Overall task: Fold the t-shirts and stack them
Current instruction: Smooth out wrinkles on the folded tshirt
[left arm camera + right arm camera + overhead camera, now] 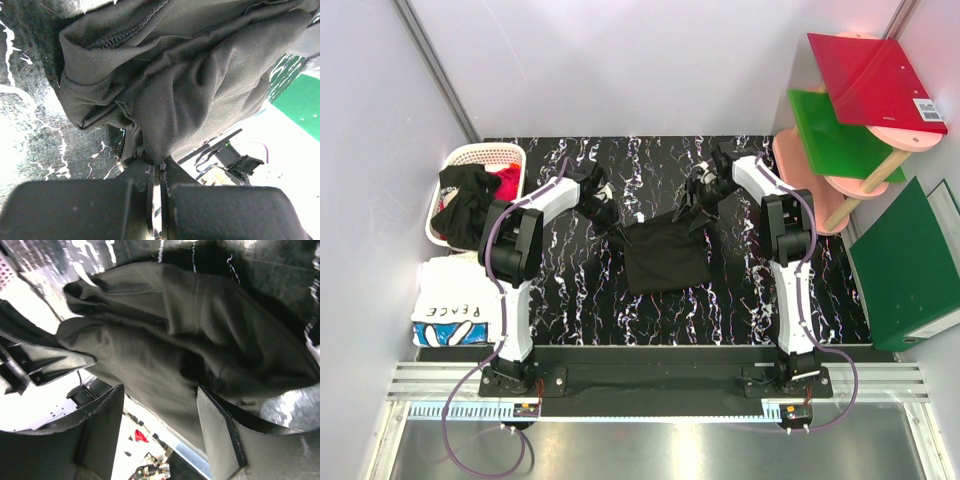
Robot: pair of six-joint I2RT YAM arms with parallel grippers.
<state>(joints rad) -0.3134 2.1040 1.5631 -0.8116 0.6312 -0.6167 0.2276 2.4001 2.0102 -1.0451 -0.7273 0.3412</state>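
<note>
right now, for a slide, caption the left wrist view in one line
Left gripper shut on a fold of the bunched black soft cloth t-shirt, black white-veined tabletop behind it

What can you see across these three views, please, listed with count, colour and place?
black t-shirt: one, black, mid-table between the grippers
PEACE t-shirt: one, white, folded, near left beside the left arm
black garment: one, black, draped over the basket
red garment: one, red, inside the basket
basket: one, white, far left corner
table: one, black with white veining
red folder: one, red, top of the stand
green folder: one, light green, lower on the stand
stand: one, pink, far right
binder: one, dark green, right edge
left gripper: one, black, shut on the black t-shirt
right gripper: one, black, open, cloth between its fingers
</note>
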